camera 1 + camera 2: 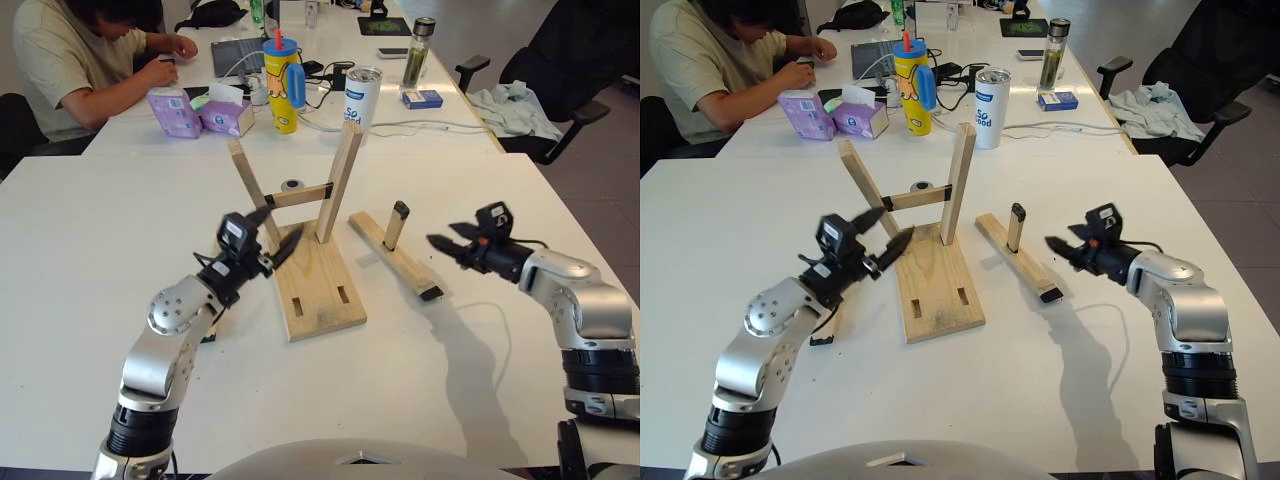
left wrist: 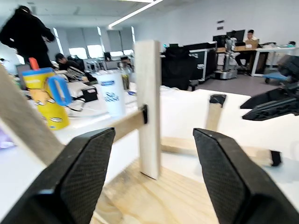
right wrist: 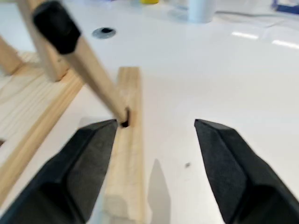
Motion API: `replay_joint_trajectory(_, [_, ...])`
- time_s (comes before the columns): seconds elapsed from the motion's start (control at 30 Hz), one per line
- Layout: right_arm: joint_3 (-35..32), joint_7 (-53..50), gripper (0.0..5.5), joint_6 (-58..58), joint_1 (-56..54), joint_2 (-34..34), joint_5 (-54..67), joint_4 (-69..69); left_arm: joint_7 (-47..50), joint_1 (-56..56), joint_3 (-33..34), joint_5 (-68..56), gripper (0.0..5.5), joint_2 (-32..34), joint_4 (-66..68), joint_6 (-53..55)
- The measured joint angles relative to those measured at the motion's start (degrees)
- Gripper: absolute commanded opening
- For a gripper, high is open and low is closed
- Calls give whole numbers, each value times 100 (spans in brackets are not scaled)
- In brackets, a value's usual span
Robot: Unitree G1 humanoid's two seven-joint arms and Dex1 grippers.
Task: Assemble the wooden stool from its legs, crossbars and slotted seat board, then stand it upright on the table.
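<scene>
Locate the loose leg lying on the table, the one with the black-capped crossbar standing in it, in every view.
Left eye view: loose leg right of centre, beside the seat board.
Right eye view: the same, nearer centre.
Left wrist view: low behind the upright leg.
Right wrist view: lower centre, between the jaws.
Shared landmark: the slotted seat board.

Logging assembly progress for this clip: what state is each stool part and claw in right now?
seat board, flat on table, two slots empty
two legs, standing on the board, joined by the crossbar
loose leg, lying on table, short bar sticking up from it
left claw, open, empty
right claw, open, empty
</scene>
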Motion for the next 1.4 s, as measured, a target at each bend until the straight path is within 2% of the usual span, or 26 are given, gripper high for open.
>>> replay_joint_trajectory(0.13, [315,8,434,108,97,4,-98,38,-606,154,-489,-16,310,362,-59,11])
replay_joint_trajectory(0.3, [638,-159,434,-343,-102,209,-496,660,-1018,-172,-1362,1221,310,939,563,-542])
replay_joint_trajectory(0.43, [839,-139,434,-686,-296,330,-701,1135,-1003,-373,-1984,2333,310,1112,1093,-1080])
replay_joint_trajectory(0.63, [994,-126,336,-937,-484,532,-913,1572,-923,-498,-2256,3135,310,1165,1524,-1509])
replay_joint_trajectory(0.87, [1132,-120,207,-1402,-495,606,-1176,1732,-1068,-621,-2042,3300,310,1504,1616,-1773])
replay_joint_trajectory(1.1, [1077,-429,205,-1716,-463,787,-1356,1812,-1387,-846,-1835,3311,310,2009,1937,-2645])
replay_joint_trajectory(1.23, [404,-715,205,-1939,-378,1187,-948,1753,-1342,-756,-1118,1975,310,1558,1695,-2399])
replay_joint_trajectory(1.4, [-778,-930,205,-2195,-450,1548,76,1318,-1126,-777,-119,69,310,918,1107,-1005])
